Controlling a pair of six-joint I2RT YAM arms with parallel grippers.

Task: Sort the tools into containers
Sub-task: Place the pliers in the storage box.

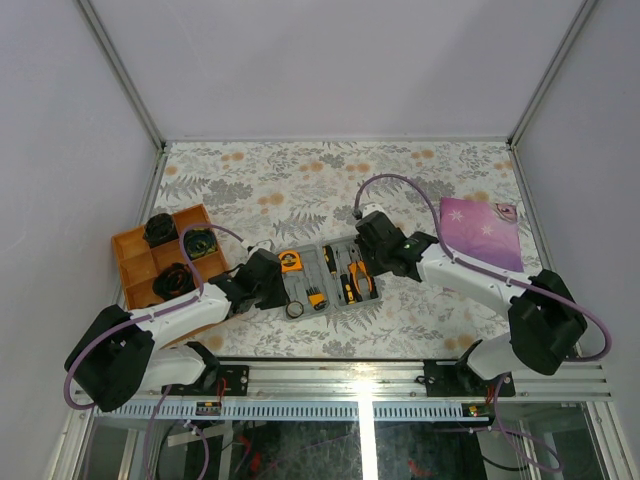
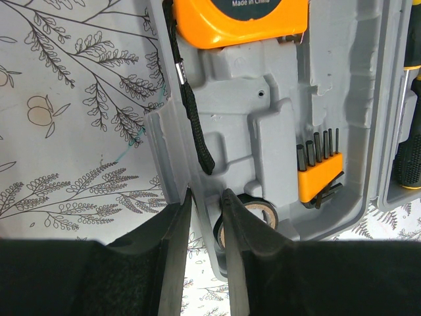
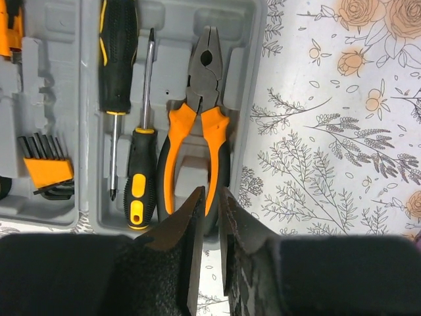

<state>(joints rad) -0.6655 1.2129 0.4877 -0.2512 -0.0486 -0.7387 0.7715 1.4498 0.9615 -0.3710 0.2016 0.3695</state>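
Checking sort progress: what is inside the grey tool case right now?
Inside the grey tool case: tape measure, bit set, tape ring, two screwdrivers and pliers. The pincers cover parts of its left and right edges.
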